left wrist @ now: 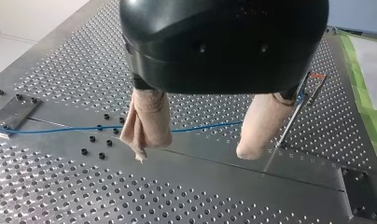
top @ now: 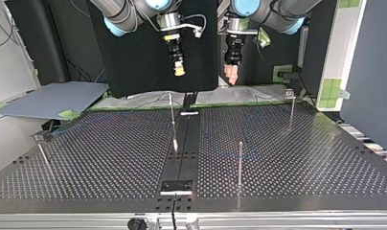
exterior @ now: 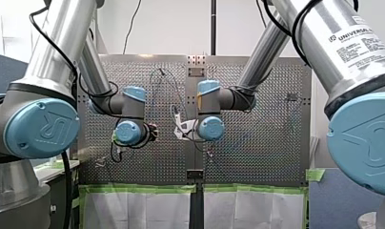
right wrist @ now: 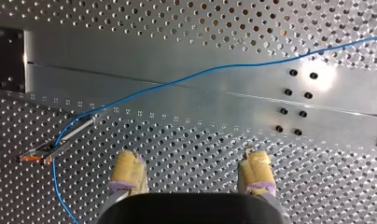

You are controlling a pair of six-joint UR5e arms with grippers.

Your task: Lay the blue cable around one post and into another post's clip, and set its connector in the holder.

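Left wrist view: left gripper (left wrist: 195, 150) wide open over blue cable (left wrist: 205, 127); right gripper (right wrist: 192, 161) wide open too.

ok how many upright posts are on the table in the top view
4. A left post at the view's left, a centre post mid-view, a near post right of it and closer to the camera, a far right post further back. Thin ones might go unseen.

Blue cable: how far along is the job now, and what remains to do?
Done: nothing certain. The blue cable lies across the table and bends beside one post; whether it sits in that clip, I cannot tell. In hand: nothing; my left gripper and my right gripper hang open and empty. Left: routing to confirm, connector not seen in any holder.
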